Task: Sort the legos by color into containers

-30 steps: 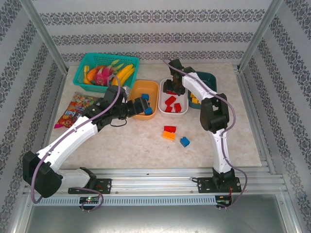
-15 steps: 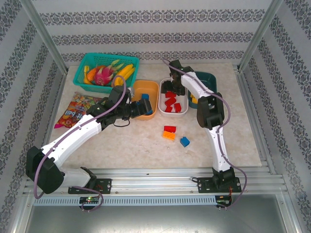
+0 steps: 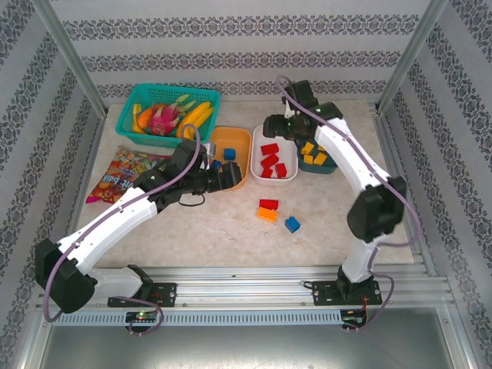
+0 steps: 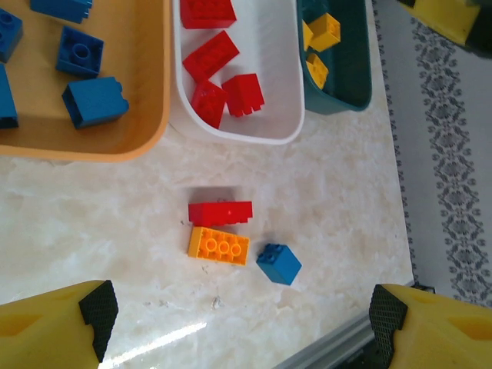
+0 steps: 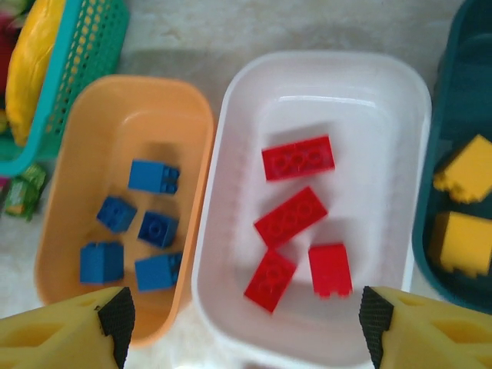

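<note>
Three trays stand in a row. The orange tray (image 3: 244, 138) (image 4: 157, 92) (image 5: 138, 108) holds several blue legos (image 5: 154, 176). Several red legos (image 5: 297, 157) lie in the white tray (image 3: 257, 165) (image 4: 284, 92) (image 5: 384, 115), and yellow ones (image 3: 311, 154) in the dark teal tray (image 3: 327, 167) (image 4: 357, 84) (image 5: 450, 92). On the table lie a red lego (image 3: 268, 204) (image 4: 221, 213), an orange lego (image 3: 267, 214) (image 4: 218, 246) and a blue lego (image 3: 292, 224) (image 4: 278, 264). My left gripper (image 3: 223, 175) (image 4: 241, 323) hangs open and empty by the orange tray's near edge. My right gripper (image 3: 275, 127) (image 5: 246, 323) is open and empty above the white tray's far end.
A teal mesh basket of fruit (image 3: 167, 108) stands at the back left, with a snack bag (image 3: 123, 173) in front of it. The metal rail (image 3: 246, 288) runs along the near edge. Bare marble lies around the three loose bricks.
My right gripper has opened wider, risen off the white tray and drawn back, its elbow swinging out to the right. The left gripper has pulled back slightly toward the orange tray's near edge.
</note>
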Controlling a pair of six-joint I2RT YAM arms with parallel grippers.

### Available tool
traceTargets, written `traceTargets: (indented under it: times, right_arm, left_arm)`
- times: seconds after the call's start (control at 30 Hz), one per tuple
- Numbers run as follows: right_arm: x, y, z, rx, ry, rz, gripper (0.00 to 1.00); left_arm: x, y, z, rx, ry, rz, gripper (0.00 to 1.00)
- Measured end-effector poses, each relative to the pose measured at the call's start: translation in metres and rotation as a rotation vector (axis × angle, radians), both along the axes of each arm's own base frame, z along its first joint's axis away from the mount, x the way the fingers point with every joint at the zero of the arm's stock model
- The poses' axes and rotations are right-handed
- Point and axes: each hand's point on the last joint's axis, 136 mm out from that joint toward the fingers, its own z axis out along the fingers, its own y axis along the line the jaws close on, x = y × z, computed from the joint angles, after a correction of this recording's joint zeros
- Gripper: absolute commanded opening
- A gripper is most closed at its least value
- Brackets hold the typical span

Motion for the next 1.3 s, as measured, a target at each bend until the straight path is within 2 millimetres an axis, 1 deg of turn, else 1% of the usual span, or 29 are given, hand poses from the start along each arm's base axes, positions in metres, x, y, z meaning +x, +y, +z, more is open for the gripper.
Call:
traceTargets:
  times: [0.07, 0.1, 0.27, 0.4, 0.5, 0.57, 0.7, 0.8, 0.87, 0.97, 1.03, 1.13, 1.23, 1.3]
  right_arm:
    - [-0.026, -0.002, -0.001, 0.001, 0.008, 0.004, 0.78]
    - [-0.04, -0.005, -0.005, 0.0, 0.019, 0.001, 0.78]
    - [-0.104, -0.014, -0.032, -0.003, 0.091, -0.011, 0.78]
    - [-0.154, -0.016, -0.052, 0.005, 0.135, -0.018, 0.77]
    - [-0.183, -0.015, -0.069, 0.011, 0.172, -0.021, 0.78]
    - [-0.196, -0.015, -0.079, 0.01, 0.199, -0.025, 0.78]
    - [-0.212, -0.02, -0.096, 0.001, 0.241, -0.07, 0.78]
    - [-0.215, -0.026, -0.102, -0.004, 0.251, -0.115, 0.77]
    - [-0.217, -0.032, -0.102, -0.012, 0.251, -0.142, 0.76]
    - [-0.219, -0.04, -0.093, -0.011, 0.22, -0.173, 0.72]
    - [-0.222, -0.046, -0.084, 0.001, 0.188, -0.18, 0.7]
    - [-0.229, -0.052, -0.07, 0.028, 0.15, -0.178, 0.69]
    - [-0.239, -0.054, -0.06, 0.065, 0.137, -0.162, 0.67]
    - [-0.25, -0.055, -0.054, 0.092, 0.14, -0.14, 0.67]
  left_arm:
    - [-0.01, 0.003, -0.002, 0.011, 0.001, -0.012, 0.87]
    - [-0.015, 0.005, -0.005, 0.018, 0.003, -0.018, 0.87]
    - [-0.036, 0.014, -0.025, 0.06, 0.038, -0.034, 0.85]
    - [-0.051, 0.018, -0.042, 0.087, 0.067, -0.053, 0.85]
    - [-0.061, 0.019, -0.053, 0.102, 0.083, -0.071, 0.85]
    - [-0.067, 0.019, -0.062, 0.114, 0.096, -0.082, 0.85]
    - [-0.077, 0.016, -0.074, 0.135, 0.115, -0.111, 0.85]
    - [-0.08, 0.009, -0.078, 0.141, 0.117, -0.131, 0.85]
    - [-0.08, 0.003, -0.083, 0.151, 0.125, -0.14, 0.85]
    - [-0.079, -0.01, -0.096, 0.176, 0.174, -0.144, 0.84]
    - [-0.073, -0.024, -0.103, 0.199, 0.21, -0.139, 0.83]
    - [-0.06, -0.055, -0.111, 0.221, 0.253, -0.134, 0.83]
    - [-0.047, -0.092, -0.116, 0.219, 0.302, -0.126, 0.82]
    - [-0.038, -0.118, -0.122, 0.214, 0.348, -0.119, 0.83]
